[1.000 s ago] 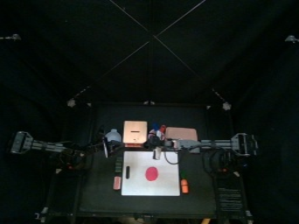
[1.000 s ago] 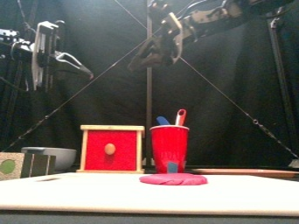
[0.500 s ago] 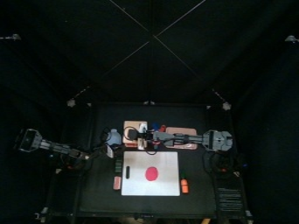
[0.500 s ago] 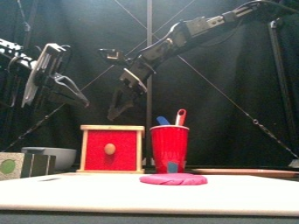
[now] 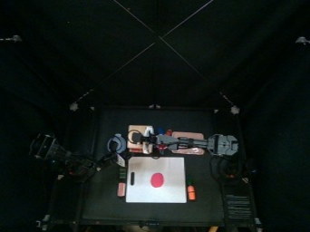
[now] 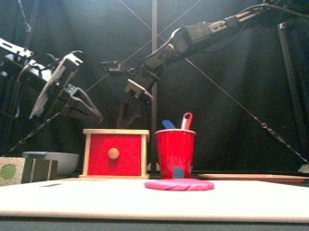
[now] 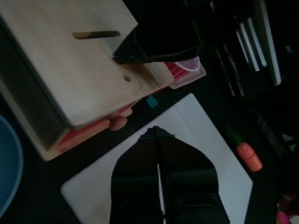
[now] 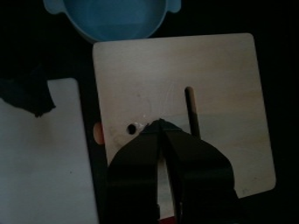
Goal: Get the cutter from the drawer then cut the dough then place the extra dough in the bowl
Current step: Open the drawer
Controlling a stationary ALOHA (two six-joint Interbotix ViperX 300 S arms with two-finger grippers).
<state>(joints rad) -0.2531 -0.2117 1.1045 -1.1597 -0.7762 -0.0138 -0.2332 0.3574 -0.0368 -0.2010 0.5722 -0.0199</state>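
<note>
Left hand (image 6: pixel 75 101) lower, tilted toward box (image 6: pixel 116 153)

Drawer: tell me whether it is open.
No, in the front view the red drawer front sits flush inside the wooden box.

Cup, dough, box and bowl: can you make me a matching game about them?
1 cup
2 dough
3 box
4 bowl

A blue-grey, beside the box
B flat disc on the white board
C holds two toy knives
D pale wood with a red front

Pairs: 1-C, 2-B, 3-D, 4-A
</note>
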